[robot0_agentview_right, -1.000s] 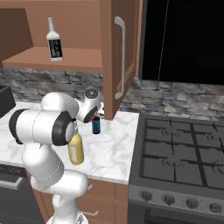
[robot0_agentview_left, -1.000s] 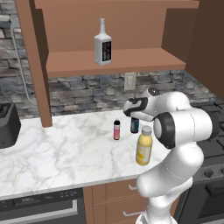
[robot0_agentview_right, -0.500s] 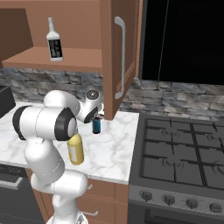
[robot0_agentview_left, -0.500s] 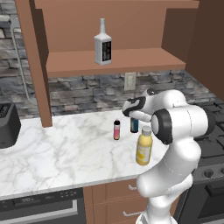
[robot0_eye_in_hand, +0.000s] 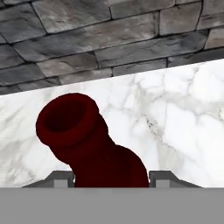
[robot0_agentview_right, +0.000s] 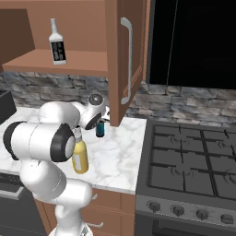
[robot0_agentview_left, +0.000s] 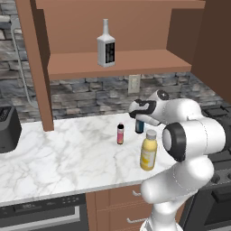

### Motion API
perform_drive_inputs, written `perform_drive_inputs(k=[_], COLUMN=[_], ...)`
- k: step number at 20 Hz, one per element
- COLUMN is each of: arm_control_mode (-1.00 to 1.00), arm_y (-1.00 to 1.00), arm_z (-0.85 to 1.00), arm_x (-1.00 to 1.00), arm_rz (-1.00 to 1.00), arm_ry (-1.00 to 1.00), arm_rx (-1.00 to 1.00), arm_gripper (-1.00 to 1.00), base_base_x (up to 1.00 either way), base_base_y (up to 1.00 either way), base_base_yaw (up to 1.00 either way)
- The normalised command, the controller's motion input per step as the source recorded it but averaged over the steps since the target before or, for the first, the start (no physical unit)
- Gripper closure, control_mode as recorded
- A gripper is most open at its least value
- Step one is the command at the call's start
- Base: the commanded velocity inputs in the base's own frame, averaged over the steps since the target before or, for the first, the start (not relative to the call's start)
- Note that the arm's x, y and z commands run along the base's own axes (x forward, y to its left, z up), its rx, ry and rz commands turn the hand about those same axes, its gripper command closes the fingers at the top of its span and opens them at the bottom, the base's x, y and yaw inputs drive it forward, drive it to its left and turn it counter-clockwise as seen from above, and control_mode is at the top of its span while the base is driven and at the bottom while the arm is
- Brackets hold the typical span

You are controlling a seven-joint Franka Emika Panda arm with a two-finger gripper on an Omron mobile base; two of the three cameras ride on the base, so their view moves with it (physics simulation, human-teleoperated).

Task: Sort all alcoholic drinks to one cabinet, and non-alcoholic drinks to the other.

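A slim dark-brown bottle [robot0_agentview_left: 139, 127] with a blue label is held just above the marble counter near the stone wall, also seen from the right [robot0_agentview_right: 100, 129]. My gripper [robot0_agentview_left: 139, 116] is shut on its upper part. In the hand view its red cap [robot0_eye_in_hand: 70, 122] rises between my fingertips [robot0_eye_in_hand: 59, 178], which press its sides. A stout yellow bottle [robot0_agentview_left: 148, 151] stands in front of my arm, and a tiny pink bottle [robot0_agentview_left: 120, 134] stands to the left. The whitish square bottle [robot0_agentview_left: 106, 45] sits up on the open shelf [robot0_agentview_left: 135, 61].
A cabinet door [robot0_agentview_right: 124, 60] hangs open just right of the gripper. A black appliance [robot0_agentview_left: 8, 128] stands at the counter's far left. The stove [robot0_agentview_right: 193, 161] lies to the right, and a wall outlet [robot0_agentview_left: 133, 83] is behind the bottles.
The jaws have gone from wide open to closed against the dark-brown bottle. The arm shifted slightly; the dark-brown bottle has risen a little with it, and the other bottles stand where they were.
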Motion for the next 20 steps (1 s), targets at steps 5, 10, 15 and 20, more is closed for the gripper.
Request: perform_drive_inputs(k=[5, 10, 15, 20], arm_control_mode=[-1.00, -1.00, -1.00, -1.00], arm_y=[0.00, 0.00, 0.00, 0.00], arm_z=[0.86, 0.80, 0.55, 0.47], arm_x=[-0.25, -0.28, -0.47, -0.61], arm_rz=[0.00, 0.00, 0.00, 0.00], arm_ry=[-0.11, -0.07, -0.02, 0.00], arm_rx=[0.01, 0.00, 0.00, 0.00], arm_gripper=[1.00, 1.00, 1.00, 1.00], base_base_x=[0.00, 0.00, 0.00, 0.00], base_base_y=[0.00, 0.00, 0.00, 0.00], base_base_yaw=[0.00, 0.00, 0.00, 0.00])
